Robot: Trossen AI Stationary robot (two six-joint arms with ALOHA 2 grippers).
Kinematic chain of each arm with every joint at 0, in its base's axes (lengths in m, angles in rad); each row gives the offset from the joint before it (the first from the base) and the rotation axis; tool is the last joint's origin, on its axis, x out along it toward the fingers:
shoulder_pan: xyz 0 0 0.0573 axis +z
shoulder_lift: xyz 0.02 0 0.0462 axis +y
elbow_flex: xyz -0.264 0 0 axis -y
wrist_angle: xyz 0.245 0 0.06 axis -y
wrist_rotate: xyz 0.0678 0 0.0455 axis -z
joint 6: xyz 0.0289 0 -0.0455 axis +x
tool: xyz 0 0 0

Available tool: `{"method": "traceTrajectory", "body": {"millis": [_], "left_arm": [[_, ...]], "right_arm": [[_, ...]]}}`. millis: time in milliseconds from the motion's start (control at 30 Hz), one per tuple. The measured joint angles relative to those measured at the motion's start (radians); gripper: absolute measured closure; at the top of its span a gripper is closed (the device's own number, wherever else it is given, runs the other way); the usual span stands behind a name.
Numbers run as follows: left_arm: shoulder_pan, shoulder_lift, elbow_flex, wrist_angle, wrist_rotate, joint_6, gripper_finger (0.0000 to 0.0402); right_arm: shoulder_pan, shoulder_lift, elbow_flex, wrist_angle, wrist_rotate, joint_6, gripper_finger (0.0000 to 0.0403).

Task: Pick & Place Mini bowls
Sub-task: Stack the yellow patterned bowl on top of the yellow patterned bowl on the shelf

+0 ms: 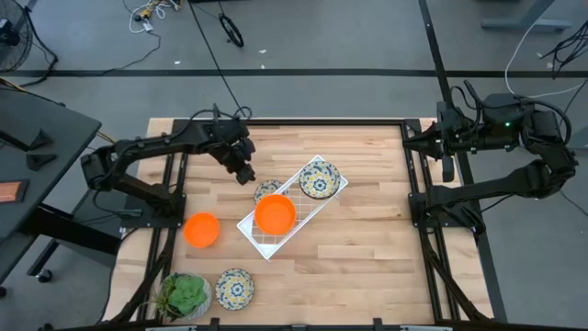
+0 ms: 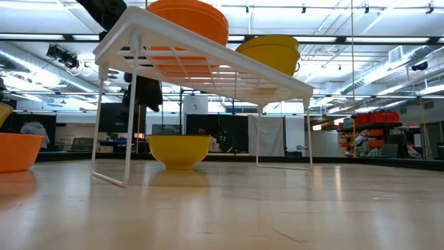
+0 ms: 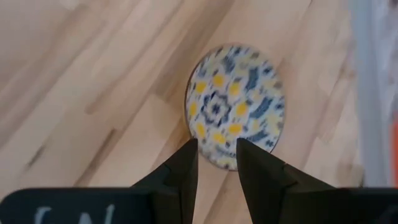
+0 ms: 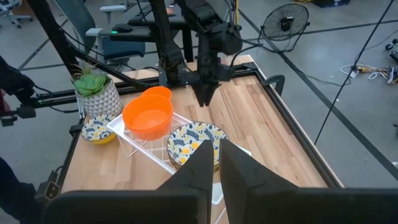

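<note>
Seen from above, a wooden table (image 1: pixel 367 257) holds a white wire rack (image 1: pixel 303 213) set diagonally near its centre; on the rack sit one plain orange mini bowl (image 1: pixel 275 213) and one floral mini bowl (image 1: pixel 319 179) in white, blue and yellow. The left gripper (image 1: pixel 245 175) hangs just beside the rack's left edge, behind and to the left of a second floral bowl (image 1: pixel 267 188) that rests on the table against the rack (partly hidden by the orange one); in the left wrist view its two dark fingers (image 3: pixel 180 174) stand slightly parted, holding nothing, with this floral bowl (image 3: pixel 236 106) just beyond their tips. Another orange bowl (image 1: pixel 201 229) sits on the table to the left of the rack; a third floral bowl (image 1: pixel 235 287) lies near the front edge beside a potted green plant (image 1: pixel 186 294). The right gripper (image 4: pixel 214 162) waits off the table's right side, fingers nearly together and empty.
</note>
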Motion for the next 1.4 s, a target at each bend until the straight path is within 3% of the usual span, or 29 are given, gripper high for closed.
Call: {"method": "traceTrajectory", "body": {"millis": [400,767,933,1400], "left_arm": [[-0.035,0.0,-0.048,0.076,-0.068,-0.014,0.0279],[-0.061,0.055,-0.048,0.118,-0.104,-0.043,0.0174],[-0.074,0.104,-0.048,0.124,-0.133,-0.042,0.0144],[-0.127,0.186,-0.048,0.162,-0.153,-0.047,0.0157]], "right_arm": [[0.0,0.0,0.0,0.0,0.0,0.0,0.0371],[0.0,0.0,0.0,0.0,0.0,0.0,0.0371],[0.0,0.0,0.0,0.0,0.0,0.0,0.0371],[0.0,0.0,0.0,0.0,0.0,0.0,0.0371]]}}
